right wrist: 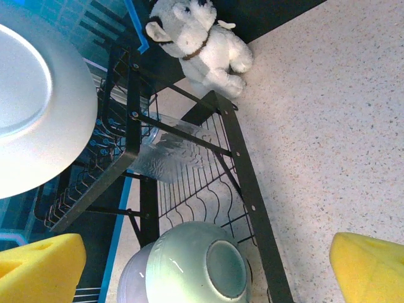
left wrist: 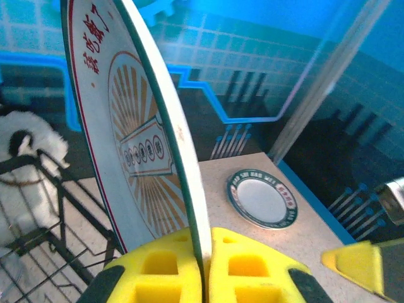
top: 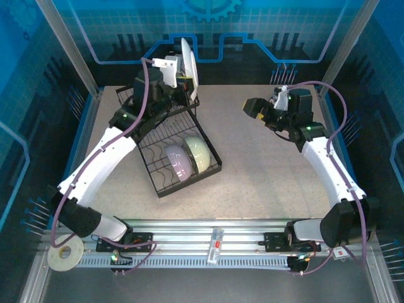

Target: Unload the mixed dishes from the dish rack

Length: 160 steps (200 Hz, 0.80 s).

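Plate [left wrist: 126, 145], upper left, clamped by thin rim in left gripper [left wrist: 205, 265]: may pivot, slip. Right gripper [top: 254, 107] agape, empty.

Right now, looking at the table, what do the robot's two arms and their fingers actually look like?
Both the left arm and right arm have smooth white shells on the long segments, with chunky black joints between them. A purple cable loops along each arm, and a small green light glows on each. The fingers are bright yellow blocks with square hollows moulded in.
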{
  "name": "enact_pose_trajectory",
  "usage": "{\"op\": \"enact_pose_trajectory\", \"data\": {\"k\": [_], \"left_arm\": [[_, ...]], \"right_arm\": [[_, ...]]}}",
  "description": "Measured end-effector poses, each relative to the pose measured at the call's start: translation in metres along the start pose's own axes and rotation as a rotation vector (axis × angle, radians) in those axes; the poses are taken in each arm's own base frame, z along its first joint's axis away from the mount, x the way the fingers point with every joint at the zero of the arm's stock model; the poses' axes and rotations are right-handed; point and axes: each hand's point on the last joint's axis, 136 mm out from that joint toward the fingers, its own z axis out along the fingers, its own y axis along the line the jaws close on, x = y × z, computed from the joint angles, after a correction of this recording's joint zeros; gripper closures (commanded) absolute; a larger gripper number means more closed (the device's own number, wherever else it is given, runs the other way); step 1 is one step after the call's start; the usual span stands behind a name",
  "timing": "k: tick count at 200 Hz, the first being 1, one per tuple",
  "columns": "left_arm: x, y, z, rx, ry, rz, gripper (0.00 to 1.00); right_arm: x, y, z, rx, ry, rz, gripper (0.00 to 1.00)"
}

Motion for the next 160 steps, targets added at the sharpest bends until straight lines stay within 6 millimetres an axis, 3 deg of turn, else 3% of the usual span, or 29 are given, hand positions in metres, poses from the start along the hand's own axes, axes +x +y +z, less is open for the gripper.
{"op": "enact_pose_trajectory", "data": {"k": [52, 86, 117, 160], "left_arm": [[-0.01, -0.025, -0.029, 0.134, -0.076, 0.187, 1.0], [-0.014, -0.032, -0.041, 0.143, -0.097, 0.324, 1.0], [0.0, -0.053, -0.044, 0.134, -0.079, 0.521, 1.0], [0.024, -0.075, -0.043, 0.101, -0.046, 0.813, 1.0]], "right_arm": [[-0.025, 0.011, -0.016, 0.006, -0.07, -0.024, 0.0], [-0.05, 0.034, -0.039, -0.021, -0.147, -0.057, 0.0], [-0.066, 0.06, -0.057, -0.065, -0.203, -0.083, 0.0], [-0.077, 0.08, -0.069, -0.107, -0.236, -0.065, 0.0]]}}
